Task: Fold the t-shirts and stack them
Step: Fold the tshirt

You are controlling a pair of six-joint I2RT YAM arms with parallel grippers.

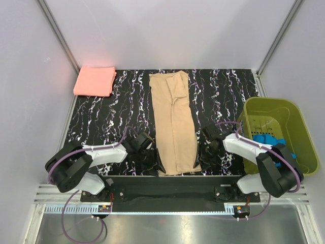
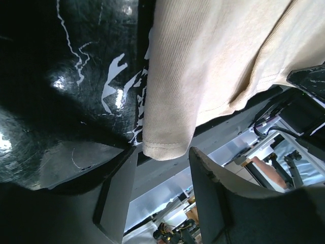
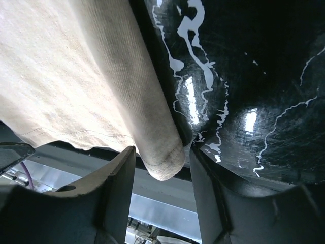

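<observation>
**Tan shirt (image 1: 174, 127) bracketed at its near hem**

My two arms lie low at the near edge of the black, white-veined table (image 1: 101, 122), one on each side of the tan shirt. The shirt is folded into a long strip that runs from 12 o'clock to 6 o'clock down the middle of the table. My left gripper (image 1: 154, 161) sits at 9 o'clock of the strip's near end, and my right gripper (image 1: 205, 156) at 3 o'clock of it.

In the left wrist view, the shirt's hemmed corner lies at the table's near edge, between my left fingers (image 2: 218, 203). They stand apart with cloth filling most of the gap, and I cannot tell whether they press it or only bracket it.

In the right wrist view, the other corner, rolled thick, sits between my right fingers (image 3: 114, 198), which are spread around it. One finger looks to touch the cloth and a thin dark gap shows beside the other, so nothing is pinched there.

The pink shirt (image 1: 95, 81), folded into a neat square, lies at 10 o'clock on the table, well apart from the tan one. An olive-green basket (image 1: 269, 101) stands at 3 o'clock by the table's right edge. Something blue (image 1: 266, 138) lies in it, and I cannot make out what.
</observation>
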